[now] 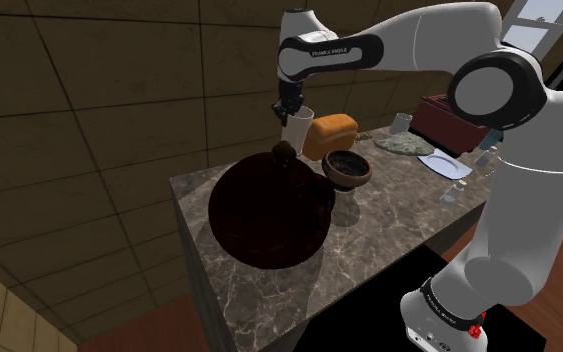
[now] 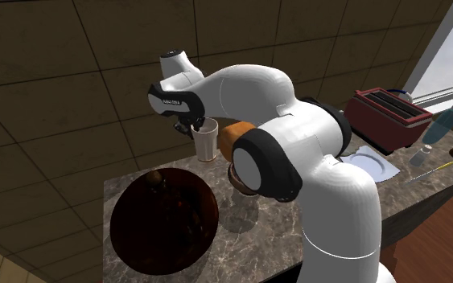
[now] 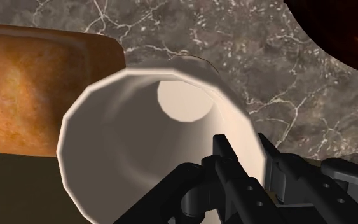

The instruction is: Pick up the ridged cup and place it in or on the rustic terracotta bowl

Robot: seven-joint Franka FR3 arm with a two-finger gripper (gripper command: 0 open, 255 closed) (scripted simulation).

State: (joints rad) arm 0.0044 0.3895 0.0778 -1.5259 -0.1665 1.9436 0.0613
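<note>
Two black fingers (image 3: 231, 167) of the gripper (image 3: 244, 151) pinch the pale cup (image 3: 133, 133) by its rim; white lettering (image 1: 329, 52) on the arm (image 1: 429, 40) seems to read FRANKA EMIKA.

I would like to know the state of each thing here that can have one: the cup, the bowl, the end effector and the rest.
ridged cup: upright, empty, held by its wall.
end effector: shut on the cup, one finger inside, one outside.
bowl: upright on the counter, cup not yet in it.
bread loaf: whole, lying beside the cup.
plate: lying flat.
</note>
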